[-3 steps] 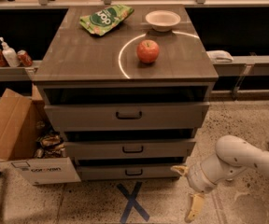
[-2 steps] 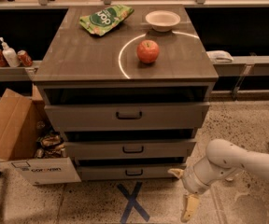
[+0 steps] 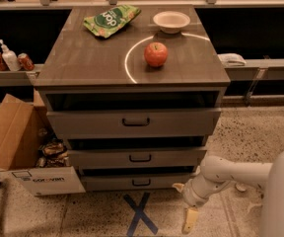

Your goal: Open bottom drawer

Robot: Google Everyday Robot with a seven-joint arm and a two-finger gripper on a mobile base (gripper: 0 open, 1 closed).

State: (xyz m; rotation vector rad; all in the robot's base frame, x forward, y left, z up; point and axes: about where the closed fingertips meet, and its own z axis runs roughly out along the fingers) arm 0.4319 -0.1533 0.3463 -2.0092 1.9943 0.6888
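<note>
A cardboard box is seen left of the cabinet. The bottom drawer is placed lowest in it, just above the floor, its black handle untouched. Further right, the gripper is held low beside the drawer's right corner, fingers spread wide, nothing grasped.

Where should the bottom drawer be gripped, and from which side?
Grip the black bar handle at the middle of the bottom drawer front, coming from the front: the bar lies horizontal on a slim panel. The pincer is near the floor, beside that drawer.
</note>
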